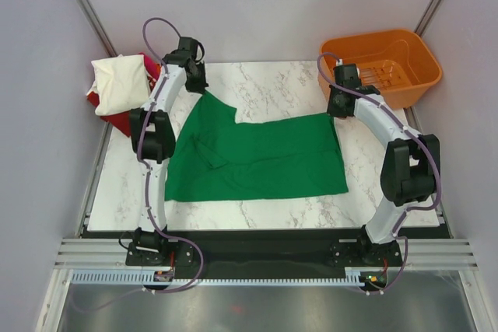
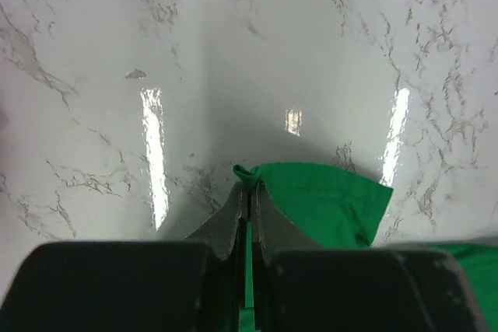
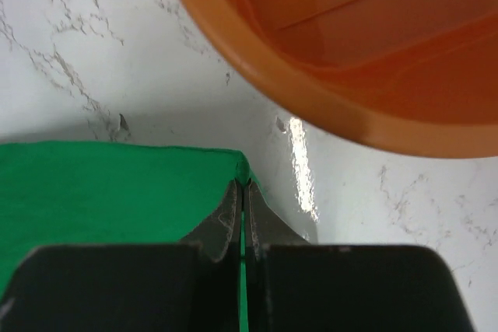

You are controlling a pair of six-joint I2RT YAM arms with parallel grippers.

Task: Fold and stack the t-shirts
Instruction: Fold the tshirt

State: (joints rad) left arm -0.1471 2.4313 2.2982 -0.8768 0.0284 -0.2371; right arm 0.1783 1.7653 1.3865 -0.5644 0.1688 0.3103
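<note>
The green t-shirt [image 1: 257, 157] lies spread on the marble table [image 1: 264, 83]. My left gripper [image 1: 200, 83] is shut on its far left corner, which shows pinched between the fingers in the left wrist view [image 2: 249, 180]. My right gripper [image 1: 336, 106] is shut on the far right corner of the shirt, seen in the right wrist view [image 3: 243, 186]. A folded cream-white t-shirt [image 1: 120, 82] lies on a red one [image 1: 117, 120] at the table's far left edge.
The orange plastic basket [image 1: 385, 64] stands at the far right, close behind my right gripper; its rim fills the top of the right wrist view [image 3: 327, 106]. Grey walls stand on both sides and at the back.
</note>
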